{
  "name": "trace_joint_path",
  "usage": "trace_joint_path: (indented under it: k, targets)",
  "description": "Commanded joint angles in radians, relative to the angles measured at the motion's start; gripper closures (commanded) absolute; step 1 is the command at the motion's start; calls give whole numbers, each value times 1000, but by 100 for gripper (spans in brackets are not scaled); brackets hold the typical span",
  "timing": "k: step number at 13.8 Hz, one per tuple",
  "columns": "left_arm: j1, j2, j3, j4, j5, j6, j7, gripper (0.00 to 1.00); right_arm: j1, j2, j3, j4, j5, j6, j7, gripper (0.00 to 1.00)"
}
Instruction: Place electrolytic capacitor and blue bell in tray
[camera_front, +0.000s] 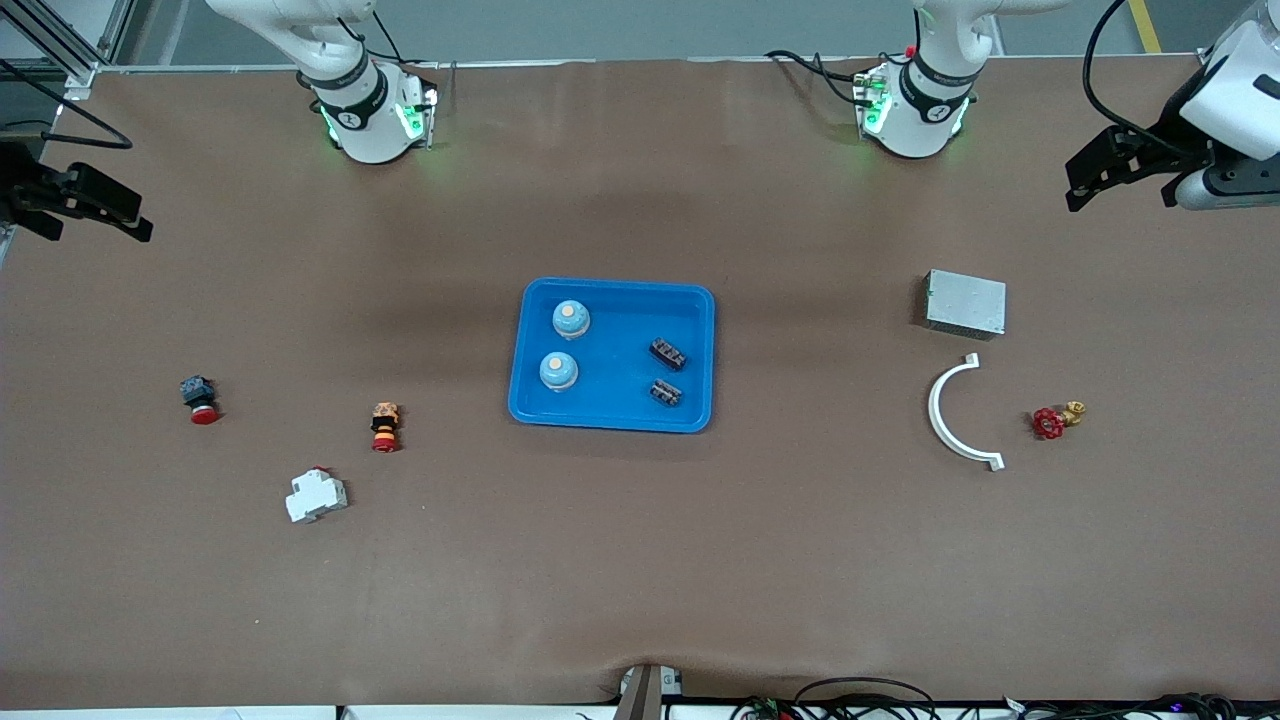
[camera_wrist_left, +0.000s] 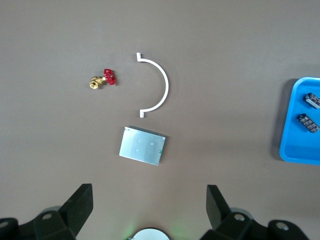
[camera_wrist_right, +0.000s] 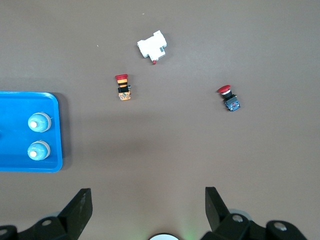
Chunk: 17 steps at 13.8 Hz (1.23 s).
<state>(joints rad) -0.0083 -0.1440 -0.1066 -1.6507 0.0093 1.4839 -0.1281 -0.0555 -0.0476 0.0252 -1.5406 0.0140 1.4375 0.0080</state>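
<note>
Tray (camera_front: 700, 300) holds bells, capacitors; left gripper (camera_front: 1085, 185), right gripper (camera_front: 125, 215) raised at table ends, fingers spread

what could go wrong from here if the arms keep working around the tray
The two blue bells and two capacitor blocks sit loose in the blue tray, so a nudge to its low rim could tip the bells. Both end effectors, left and right, wait open at the table ends; a wrong pick might grab the red valve.

Open left hand (camera_wrist_left: 150, 210) over grey metal box (camera_wrist_left: 142, 145), white arc (camera_wrist_left: 161, 85), red-handled valve (camera_wrist_left: 102, 80), tray (camera_wrist_left: 292, 145) corner
</note>
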Motion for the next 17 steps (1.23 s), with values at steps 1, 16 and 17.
trace_joint_path:
  k: [1, 16, 17]
  targets:
    - [-4, -11, 10, -14, -31, -7, 22, 0, -10, 5, 9, 20, 6, -17, 3, 0]
    - [-4, 64, 13, 111, -6, -54, 13, 0, -9, 5, 9, 20, 6, -12, 3, 0]
    - [-2, 64, 13, 112, -2, -63, 11, 0, -9, 5, 9, 20, 6, -14, 3, 0]
